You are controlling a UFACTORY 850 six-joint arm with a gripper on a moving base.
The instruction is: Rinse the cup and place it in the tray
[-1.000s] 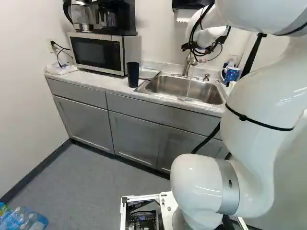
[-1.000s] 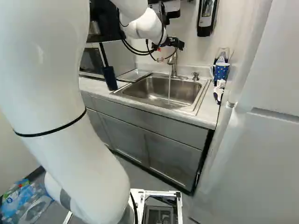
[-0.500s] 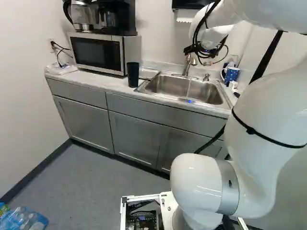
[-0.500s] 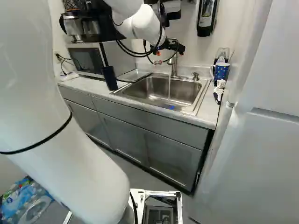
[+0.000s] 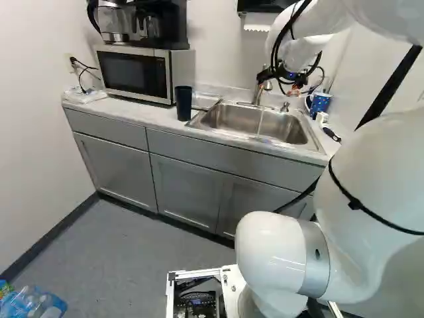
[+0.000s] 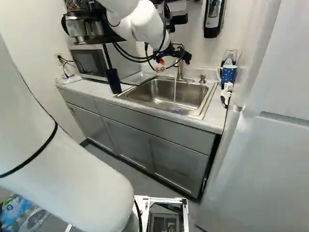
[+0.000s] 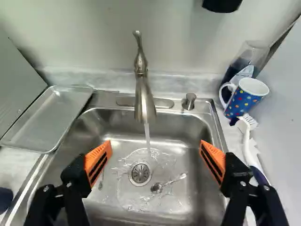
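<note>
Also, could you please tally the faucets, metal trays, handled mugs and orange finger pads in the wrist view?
Brushed metal faucet: 1
Shallow rectangular metal tray: 1
Blue mug with coloured dots: 1
Orange finger pads: 2
Total: 5

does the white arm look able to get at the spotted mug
Probably yes: the jaws stand open and empty, and the mug is beside the sink, though a brush lies close.

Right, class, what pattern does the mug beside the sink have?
The mug is blue with multicoloured dots, clearest in the wrist view.
</note>
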